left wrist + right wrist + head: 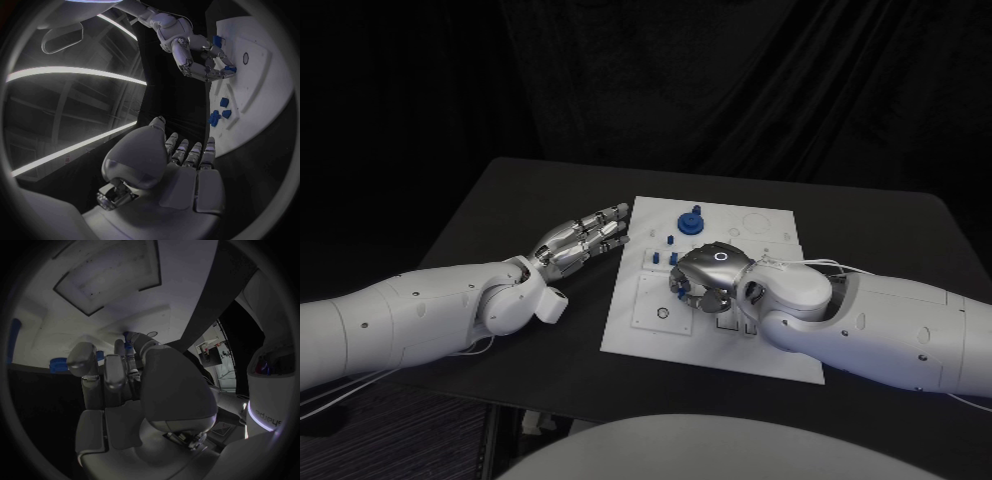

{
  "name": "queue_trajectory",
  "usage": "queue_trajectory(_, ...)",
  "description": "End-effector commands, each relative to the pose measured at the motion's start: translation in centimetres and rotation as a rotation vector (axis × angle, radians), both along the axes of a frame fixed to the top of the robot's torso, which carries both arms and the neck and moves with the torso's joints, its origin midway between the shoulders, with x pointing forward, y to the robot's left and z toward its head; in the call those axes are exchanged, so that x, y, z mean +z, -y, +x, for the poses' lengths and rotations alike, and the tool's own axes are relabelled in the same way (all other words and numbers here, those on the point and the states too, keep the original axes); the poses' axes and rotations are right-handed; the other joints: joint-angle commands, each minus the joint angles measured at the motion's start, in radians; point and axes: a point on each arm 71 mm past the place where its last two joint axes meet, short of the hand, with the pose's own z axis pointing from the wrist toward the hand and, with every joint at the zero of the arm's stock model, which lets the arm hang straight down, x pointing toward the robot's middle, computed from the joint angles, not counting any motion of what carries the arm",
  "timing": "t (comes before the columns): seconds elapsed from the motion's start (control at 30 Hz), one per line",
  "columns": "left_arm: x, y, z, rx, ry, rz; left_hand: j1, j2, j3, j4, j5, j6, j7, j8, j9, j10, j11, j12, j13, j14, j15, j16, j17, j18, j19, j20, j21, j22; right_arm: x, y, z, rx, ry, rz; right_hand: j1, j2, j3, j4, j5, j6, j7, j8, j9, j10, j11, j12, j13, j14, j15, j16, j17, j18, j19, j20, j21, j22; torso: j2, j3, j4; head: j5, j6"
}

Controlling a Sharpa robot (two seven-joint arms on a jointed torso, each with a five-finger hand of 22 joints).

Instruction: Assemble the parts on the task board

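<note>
Your right hand (711,275) sits curled over the middle of the task board (776,355), fingers pinched on a small blue part (129,336) at their tips. Keep that part upright and lower it straight, easing off if it binds. A taller blue part (691,221) stands at 12 o'clock from it. Your left hand (581,240) holds nothing, fingers loosely apart, hovering above the tabletop (516,200) just off the board's 9 o'clock edge, pointing toward 1 o'clock.

The head camera looks down on the task board (711,300); both wrist cameras see it close, behind their hands.
</note>
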Motion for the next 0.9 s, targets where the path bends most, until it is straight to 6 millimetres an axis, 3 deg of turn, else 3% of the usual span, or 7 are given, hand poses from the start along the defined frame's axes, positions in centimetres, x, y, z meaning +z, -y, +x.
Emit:
queue_trajectory(0.03, 0.89, 0.02, -0.02, 0.014, 0.095, -0.093, 0.009, -0.002, 0.010, -0.002, 0.005, 0.007, 0.007, 0.003, 0.002, -0.005, 0.000, -0.002, 0.000, 0.003, 0.004, 0.002, 0.002, 0.003, 0.001, 0.005, 0.002, -0.001, 0.06, -0.15, -0.23, 0.010, 0.010, 0.012, 0.000, 0.001, -0.002, 0.007, -0.013, 0.005, -0.005, -0.001, 0.002, 0.000, -0.005, -0.002, -0.001, -0.007, 0.001, -0.005, -0.001, 0.007, -0.008, -0.001, -0.005, 0.118, 0.000, 0.0006, -0.0002, 0.001, 0.000)
queue_trajectory(0.4, 0.83, -0.08, -0.01, 0.016, 0.092, -0.089, 0.009, -0.002, 0.011, -0.002, 0.005, 0.007, 0.007, 0.003, 0.002, -0.005, 0.000, -0.002, 0.000, 0.003, 0.004, 0.002, 0.002, 0.003, 0.001, 0.005, 0.002, -0.001, 0.00, -0.01, -0.28, 0.002, 0.003, 0.001, -0.001, -0.001, -0.005, 0.007, -0.018, 0.009, -0.005, 0.003, 0.006, 0.001, -0.005, -0.002, -0.001, -0.008, 0.001, -0.008, -0.005, 0.008, -0.010, -0.002, -0.010, 0.117, 0.000, 0.0008, -0.0009, 0.003, 0.000)
queue_trajectory(0.9, 0.69, -0.04, 0.00, 0.012, 0.082, -0.085, 0.011, -0.003, 0.017, -0.003, 0.006, 0.005, 0.006, 0.003, 0.002, -0.005, -0.001, -0.003, 0.000, 0.004, 0.005, 0.003, 0.002, 0.004, 0.002, 0.007, 0.002, -0.001, -0.29, 0.50, -0.04, -0.028, -0.009, -0.035, -0.013, -0.019, -0.016, 0.019, -0.035, -0.037, -0.012, -0.044, -0.009, -0.095, 0.026, -0.025, 0.001, -0.053, 0.025, -0.055, -0.060, 0.022, -0.056, 0.016, -0.111, 0.094, 0.000, 0.0013, -0.0003, 0.001, 0.000)
